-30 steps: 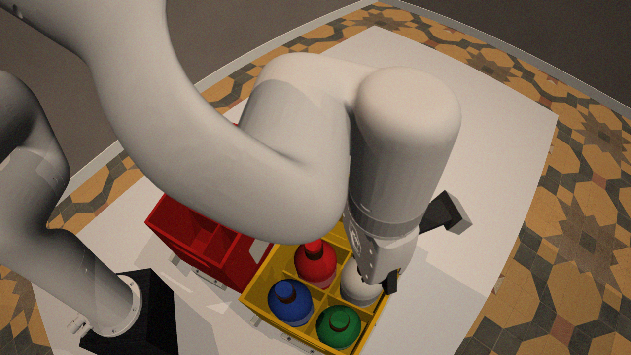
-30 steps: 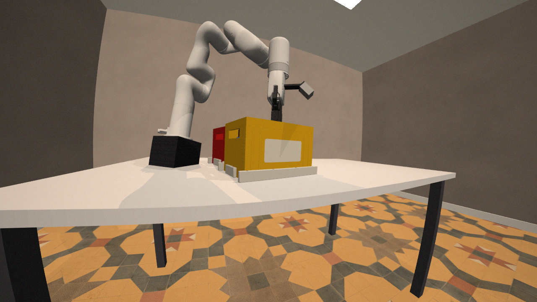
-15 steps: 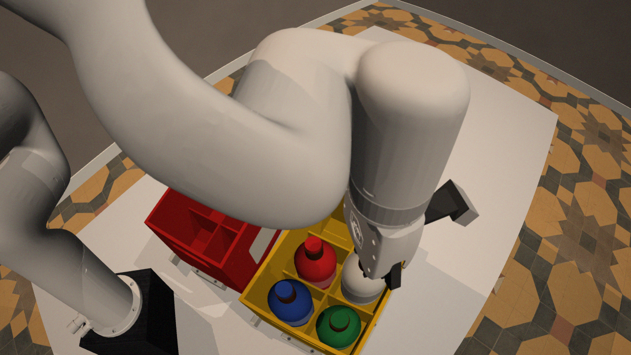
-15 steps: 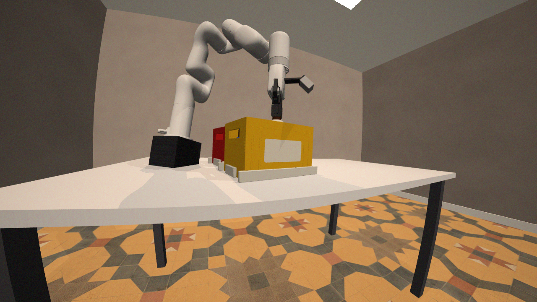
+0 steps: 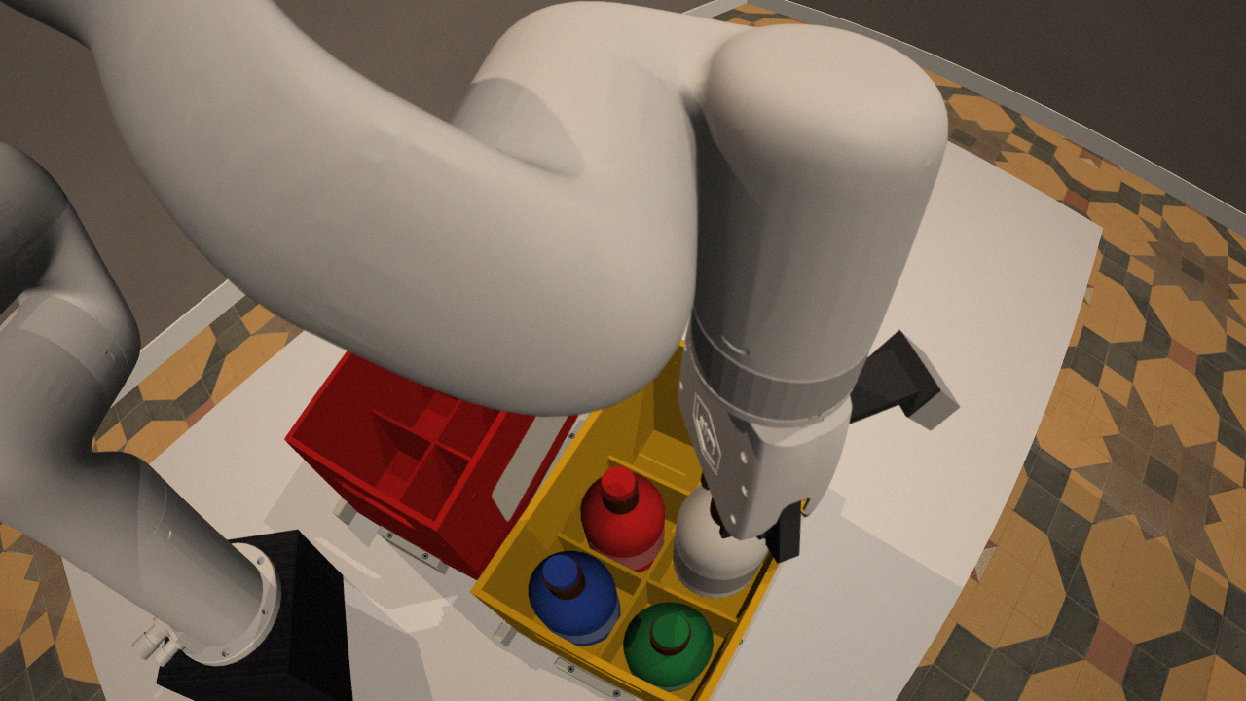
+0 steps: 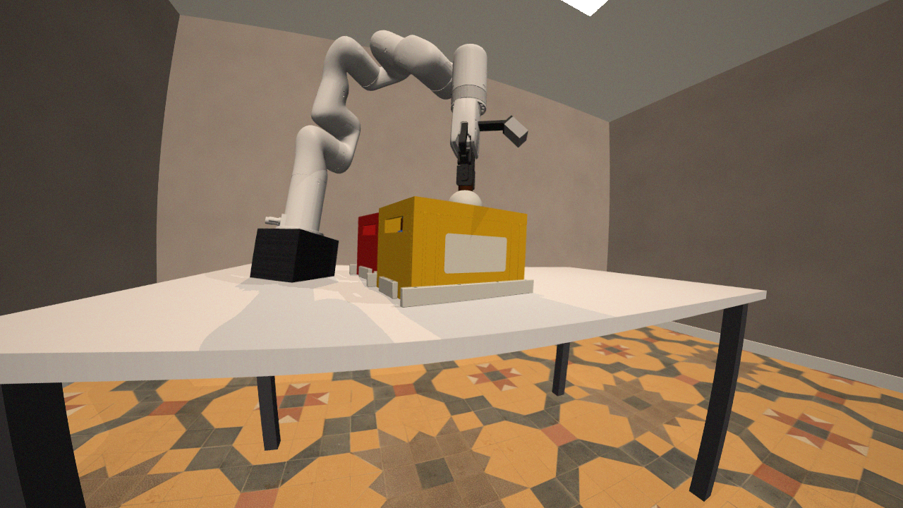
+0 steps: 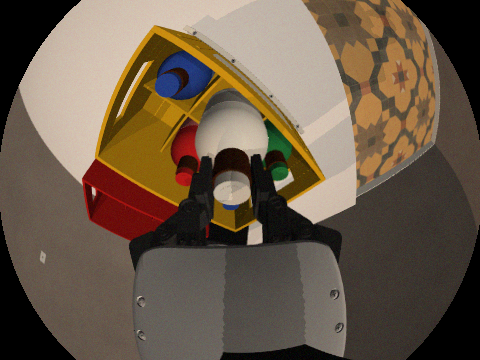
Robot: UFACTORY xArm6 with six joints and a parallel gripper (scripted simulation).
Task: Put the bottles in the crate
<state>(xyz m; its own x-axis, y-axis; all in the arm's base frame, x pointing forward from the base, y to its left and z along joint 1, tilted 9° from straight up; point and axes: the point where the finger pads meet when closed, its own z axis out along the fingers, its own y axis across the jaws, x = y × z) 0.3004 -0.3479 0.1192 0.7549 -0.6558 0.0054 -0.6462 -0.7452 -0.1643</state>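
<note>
A yellow crate holds a red bottle, a blue bottle, a green bottle and a white bottle. My gripper is shut on the neck of the white bottle and holds it upright, its shoulder risen above the crate's rim. The wrist view shows the fingers around its brown neck, the white body below. The red crate stands beside the yellow one, its visible cells empty. The pick list is hidden.
The arm's black base stands on the table left of the crates. Low grey blocks line the feet of the crates. The arm's links cover much of the table in the top view.
</note>
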